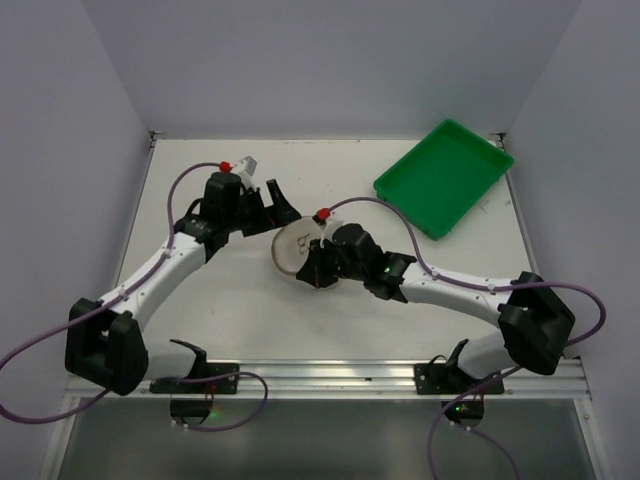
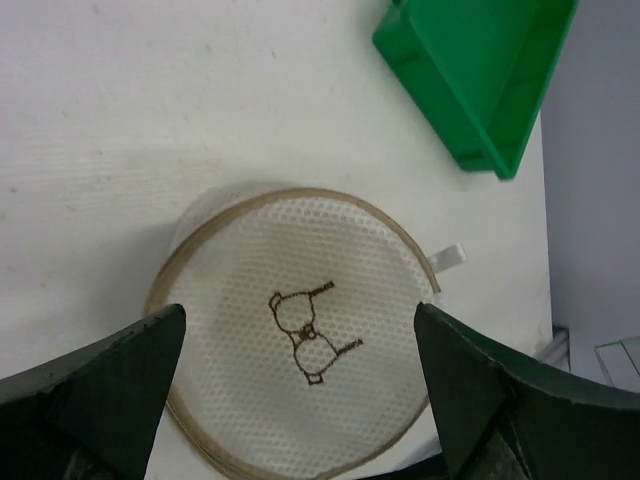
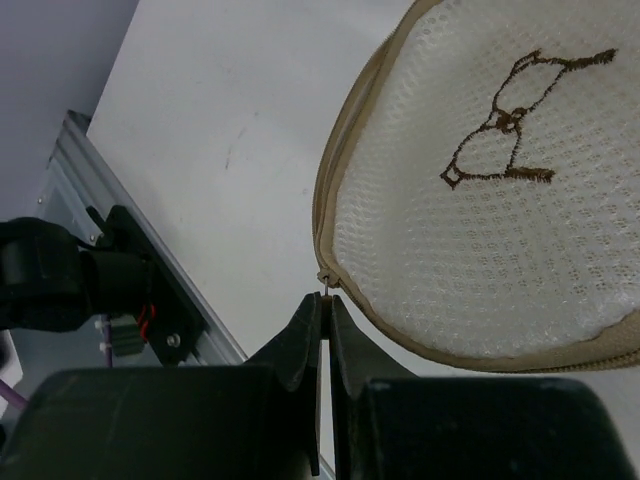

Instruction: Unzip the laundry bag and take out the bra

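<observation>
pinches the zip pull (image 3: 325, 284) with the right gripper (image 3: 325, 305) at the rim of the laundry bag (image 1: 293, 246), mid table (image 1: 230, 310); holds the left gripper (image 2: 300, 318) spread wide by the lid's back left edge.

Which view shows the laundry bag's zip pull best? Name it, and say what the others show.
Right wrist: the zip pull sits close up at the laundry bag rim, pinched between the shut right jaws. Top external: the right arm hides it. Left wrist: the lid and rim show, but no pull.
</observation>
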